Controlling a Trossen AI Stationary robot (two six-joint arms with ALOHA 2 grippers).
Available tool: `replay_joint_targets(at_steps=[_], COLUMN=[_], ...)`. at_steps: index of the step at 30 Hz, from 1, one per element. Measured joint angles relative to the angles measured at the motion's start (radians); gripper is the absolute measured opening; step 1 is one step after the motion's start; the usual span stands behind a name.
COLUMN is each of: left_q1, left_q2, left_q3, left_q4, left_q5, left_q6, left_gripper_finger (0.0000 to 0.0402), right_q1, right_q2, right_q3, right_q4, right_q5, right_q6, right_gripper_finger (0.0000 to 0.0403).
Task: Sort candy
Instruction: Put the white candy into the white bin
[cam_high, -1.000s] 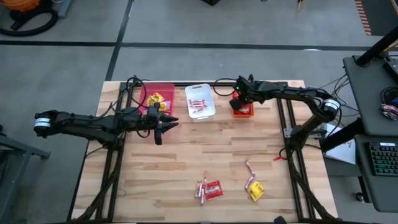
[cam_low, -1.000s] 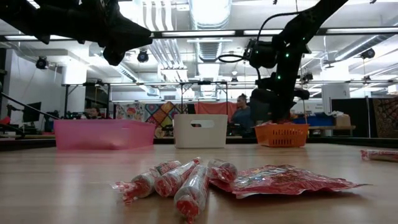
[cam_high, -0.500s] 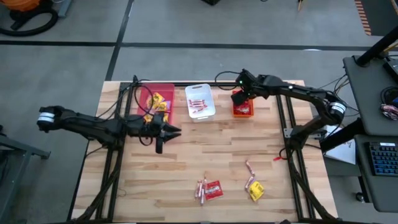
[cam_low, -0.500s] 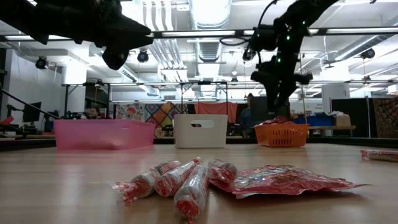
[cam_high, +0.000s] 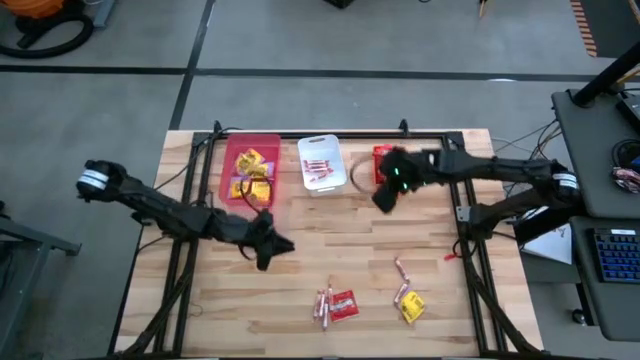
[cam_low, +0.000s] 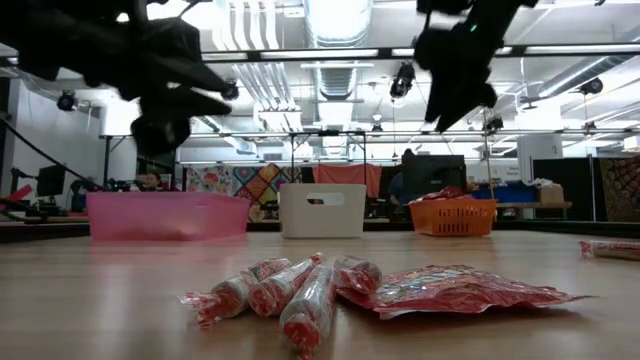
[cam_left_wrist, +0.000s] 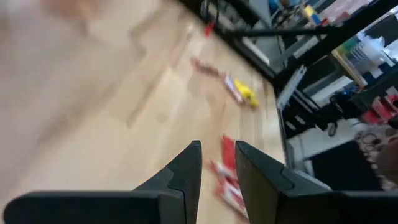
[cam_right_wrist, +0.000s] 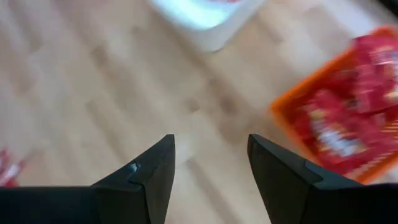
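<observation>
Loose candy lies near the table's front edge: pinkish-red sticks (cam_high: 323, 305) beside a red packet (cam_high: 344, 303), and farther right two more sticks (cam_high: 402, 270) and a yellow packet (cam_high: 412, 309). My left gripper (cam_high: 272, 247) hovers over bare wood between the pink bin (cam_high: 252, 168) and that candy, its fingers (cam_left_wrist: 186, 171) a little apart with nothing between them. My right gripper (cam_high: 383, 196) hangs just in front of the orange bin (cam_right_wrist: 292, 112), half open and empty. The orange bin holds red packets (cam_right_wrist: 339, 134).
The pink bin holds yellow packets (cam_high: 250, 162). The white bin (cam_high: 322, 163) between the other two holds sticks. A small red piece (cam_high: 447, 254) lies by the right frame rail. Bare wood spreads across the table's middle (cam_high: 330, 235).
My right gripper has risen out of the orange bin and come toward the table's near edge and a little left. My left gripper has left the pink bin's side and travelled toward the near edge and slightly right, closer to the loose candy.
</observation>
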Motion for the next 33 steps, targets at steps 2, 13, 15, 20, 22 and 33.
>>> replay_joint_targets(at_steps=[2,13,15,20,22,33], left_q1=[-0.061,-0.263,-0.274,-0.278,-0.277,-0.301], left_q2=[0.053,0.434,0.493,0.603,0.635,0.798], left_q3=[0.02,0.408,0.479,0.608,0.642,0.824], left_q4=[-0.007,-0.416,-0.477,-0.546,-0.547,-0.657], left_q5=[-0.04,-0.128,-0.129,-0.139,-0.14,-0.15], left_q6=[-0.093,-0.428,-0.443,-0.439,-0.437,-0.44], left_gripper_finger=[0.0082,0.0081,0.0081,0.0091,0.0103,0.0178], right_q1=[0.082,0.419,0.452,0.5,0.514,0.549], right_q2=[-0.02,-0.026,-0.026,-0.026,-0.026,-0.026], right_q3=[-0.019,-0.065,-0.065,-0.066,-0.066,-0.066], right_q4=[0.001,0.007,0.007,0.006,0.005,0.0], right_q5=[0.024,0.183,0.192,0.191,0.192,0.192], right_q6=[0.036,0.222,0.242,0.259,0.266,0.267], right_gripper_finger=[0.0194,0.0193,0.0193,0.0193,0.0193,0.0193])
